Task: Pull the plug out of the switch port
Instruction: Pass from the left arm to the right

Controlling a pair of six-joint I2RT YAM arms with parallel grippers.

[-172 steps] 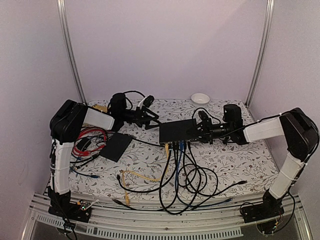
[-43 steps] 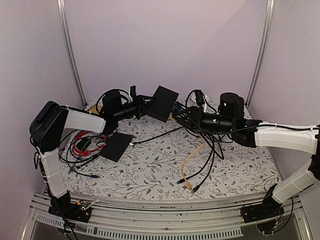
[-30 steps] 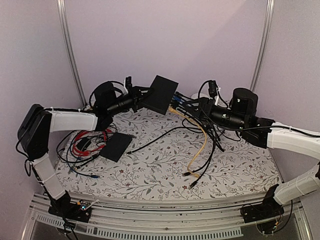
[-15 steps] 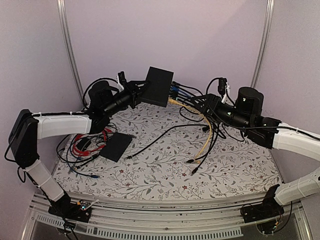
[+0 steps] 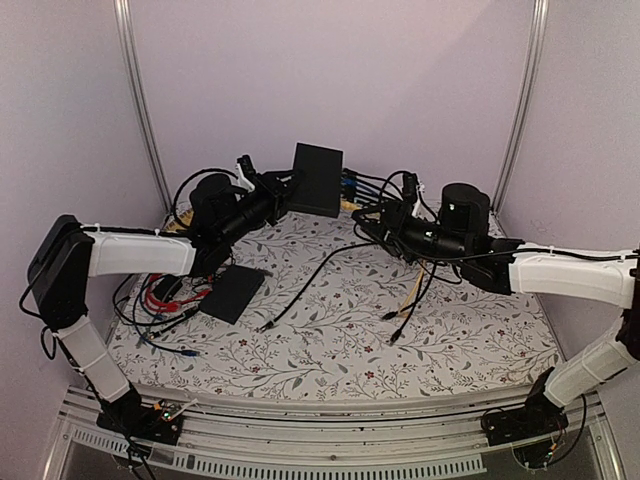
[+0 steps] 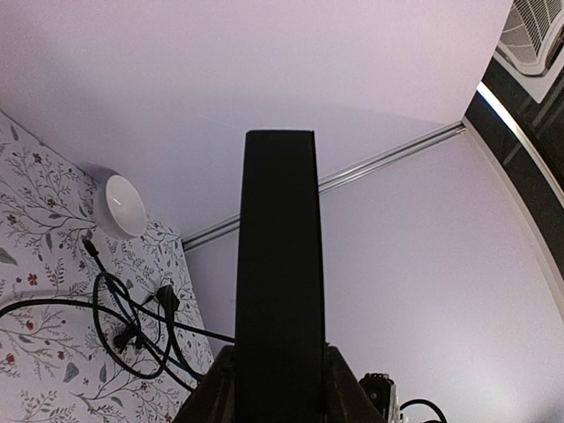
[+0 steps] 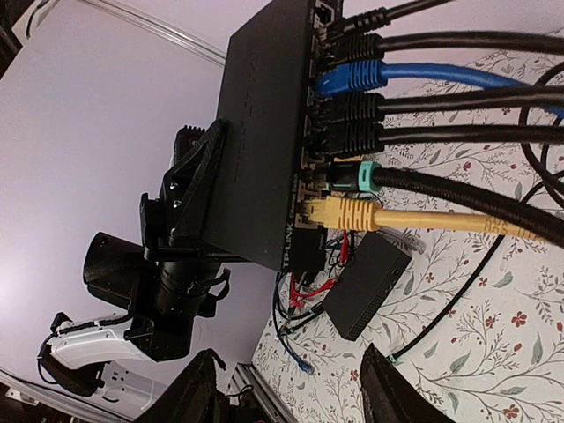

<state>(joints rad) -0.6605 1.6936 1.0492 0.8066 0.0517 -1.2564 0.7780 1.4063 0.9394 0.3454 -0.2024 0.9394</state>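
Note:
The switch (image 5: 316, 180) is a flat black box held up off the table near the back wall, with my left gripper (image 5: 281, 194) shut on its left edge. In the left wrist view the switch (image 6: 280, 264) stands edge-on between my fingers (image 6: 204, 398). Its socket edge faces right and carries several plugs: a yellow plug (image 7: 349, 212), a teal one (image 7: 354, 174), black ones and a blue plug (image 7: 352, 77). My right gripper (image 5: 377, 216) hangs open just right of these plugs, among their cables. Nothing lies between its fingertips (image 7: 199, 388).
A thinner black slab (image 5: 232, 292) lies on the flowered cloth at the left, beside red wires (image 5: 168, 290). Loose cable ends (image 5: 395, 325) trail over the middle of the table. A white bowl (image 6: 123, 204) sits by the back wall.
The switch, lifted off the table earlier, has dropped slightly in the last half second. My right gripper has moved left, closer to the plugs.

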